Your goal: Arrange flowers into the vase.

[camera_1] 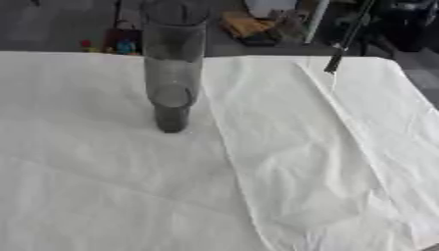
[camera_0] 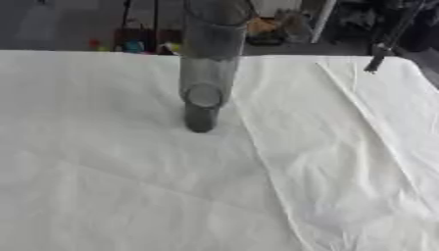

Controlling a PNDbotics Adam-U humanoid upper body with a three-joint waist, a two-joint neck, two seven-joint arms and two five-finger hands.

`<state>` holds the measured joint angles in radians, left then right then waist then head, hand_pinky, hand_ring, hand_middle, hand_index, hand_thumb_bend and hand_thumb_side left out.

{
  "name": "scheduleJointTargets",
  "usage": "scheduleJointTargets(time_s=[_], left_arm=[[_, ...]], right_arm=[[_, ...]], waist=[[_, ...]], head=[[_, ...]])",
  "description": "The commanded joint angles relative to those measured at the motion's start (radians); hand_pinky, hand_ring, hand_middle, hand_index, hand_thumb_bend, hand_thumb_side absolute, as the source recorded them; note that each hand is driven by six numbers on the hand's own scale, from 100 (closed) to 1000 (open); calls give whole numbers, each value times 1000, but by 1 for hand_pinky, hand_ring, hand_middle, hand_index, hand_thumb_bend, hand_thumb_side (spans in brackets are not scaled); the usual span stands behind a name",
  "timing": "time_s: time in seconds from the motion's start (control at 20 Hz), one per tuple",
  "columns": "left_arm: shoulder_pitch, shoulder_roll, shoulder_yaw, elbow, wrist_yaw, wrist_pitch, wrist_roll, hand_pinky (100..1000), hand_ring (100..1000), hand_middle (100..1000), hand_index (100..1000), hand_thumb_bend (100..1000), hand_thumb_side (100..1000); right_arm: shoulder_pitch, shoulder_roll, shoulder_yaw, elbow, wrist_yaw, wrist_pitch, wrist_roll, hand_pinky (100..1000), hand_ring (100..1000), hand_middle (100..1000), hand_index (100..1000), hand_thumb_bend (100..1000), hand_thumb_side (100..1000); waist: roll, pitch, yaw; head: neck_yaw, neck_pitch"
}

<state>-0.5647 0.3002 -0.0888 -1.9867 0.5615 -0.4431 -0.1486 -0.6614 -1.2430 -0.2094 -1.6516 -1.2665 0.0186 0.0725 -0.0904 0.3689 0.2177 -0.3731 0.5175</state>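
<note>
I see the clear vase [camera_0: 206, 73] upright mid-table on the white cloth [camera_0: 129, 186], handy for both arms. Neither hand shows, so I cannot tell their state, and no flowers are visible

White cloth [camera_0: 129, 186] covers my table, wrinkled, with a second overlapping sheet [camera_0: 343, 147] on my right whose edge runs diagonally from the far side toward me. Beyond the far edge I see dark floor and clutter: small red, blue and yellow items [camera_0: 129, 45] at far left, something orange-brown [camera_1: 244, 24] further right, and a thin dark pole [camera_1: 347, 37] hanging over the far-right corner.
</note>
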Motion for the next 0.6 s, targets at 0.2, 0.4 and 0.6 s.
scheduleJointTargets(time_s=[0.2, 0.4, 0.6], left_arm=[[-8, 37, -4, -13, -3, 1, -6, 777, 771, 844, 931, 100, 818], [-8, 46, -6, -13, -1, 2, -5, 777, 770, 843, 931, 100, 819], [-8, 52, -5, -13, 0, 0, -6, 776, 770, 843, 931, 100, 818]], right_arm=[[-41, -49, -13, -21, -43, -46, -15, 100, 100, 100, 100, 402, 106], [-65, -44, -8, -30, -85, -93, -19, 100, 100, 100, 100, 406, 115], [-78, -47, -1, -26, -114, -130, -18, 100, 100, 100, 100, 408, 123]], waist=[[-15, -28, 8], [-31, -35, 23], [-41, -38, 39]], head=[[-9, -5], [-26, -11], [-45, -18]])
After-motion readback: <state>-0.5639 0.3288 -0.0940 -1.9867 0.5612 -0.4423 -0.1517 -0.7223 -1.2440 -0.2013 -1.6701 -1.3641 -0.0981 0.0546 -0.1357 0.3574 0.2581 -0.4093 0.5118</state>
